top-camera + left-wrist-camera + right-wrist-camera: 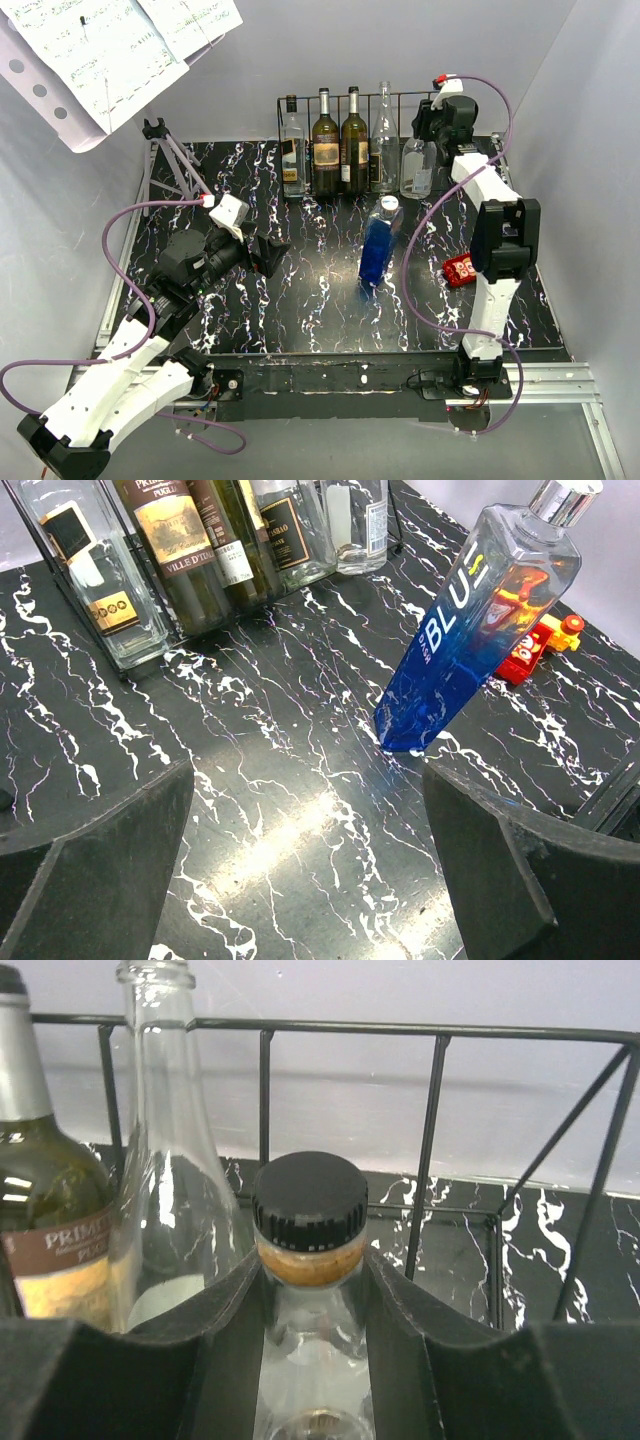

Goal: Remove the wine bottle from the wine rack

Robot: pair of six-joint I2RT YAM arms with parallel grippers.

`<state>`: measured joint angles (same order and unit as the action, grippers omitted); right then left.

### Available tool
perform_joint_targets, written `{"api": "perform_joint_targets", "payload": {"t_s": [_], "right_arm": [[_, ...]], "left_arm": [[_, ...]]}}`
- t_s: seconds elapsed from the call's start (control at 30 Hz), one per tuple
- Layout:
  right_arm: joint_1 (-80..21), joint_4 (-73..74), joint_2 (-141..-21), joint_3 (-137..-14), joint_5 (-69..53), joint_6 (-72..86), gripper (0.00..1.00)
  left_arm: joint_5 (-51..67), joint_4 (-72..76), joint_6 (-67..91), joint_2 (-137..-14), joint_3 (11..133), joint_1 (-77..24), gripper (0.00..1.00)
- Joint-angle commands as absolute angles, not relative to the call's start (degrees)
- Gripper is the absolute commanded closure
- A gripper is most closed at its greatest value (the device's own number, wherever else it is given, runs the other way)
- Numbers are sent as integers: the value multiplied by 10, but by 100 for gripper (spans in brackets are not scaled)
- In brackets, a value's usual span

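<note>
five bottles (325,150) sit in the rack (400,1030); our right gripper (312,1272) seems clamped on the short clear bottle (310,1200) near its right end. next we pull it forward, out of the rack; our left gripper (308,815) hangs open.

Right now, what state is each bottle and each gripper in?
right gripper: shut on the black-capped bottle at its neck.
black-capped bottle: upright, capped, in the wine rack.
left gripper: open, holding nothing.
blue bottle: upright on the table, outside the rack, capped.
tall clear bottle: uncapped, upright in the rack.
dark wine bottles: both upright in the rack.
square clear bottle: upright at the rack's left end.
</note>
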<state>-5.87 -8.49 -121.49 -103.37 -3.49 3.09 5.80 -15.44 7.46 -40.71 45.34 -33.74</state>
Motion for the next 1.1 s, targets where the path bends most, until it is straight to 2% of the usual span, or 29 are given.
{"api": "perform_joint_targets", "payload": {"t_s": [0.0, 0.3, 0.73, 1.07], "right_arm": [[-61, -229, -1109, -992, -26, 15, 99], [-61, -259, -1011, -906, -33, 4, 99], [-61, -347, -782, -642, -20, 3, 99], [-93, -323, -652, -506, -48, 4, 99]], "left_arm": [[57, -156, 69, -401, 456, -340, 2], [58, -156, 68, -402, 454, -340, 2], [65, -156, 70, -400, 455, -340, 2], [63, -155, 70, -402, 454, -340, 2]]}}
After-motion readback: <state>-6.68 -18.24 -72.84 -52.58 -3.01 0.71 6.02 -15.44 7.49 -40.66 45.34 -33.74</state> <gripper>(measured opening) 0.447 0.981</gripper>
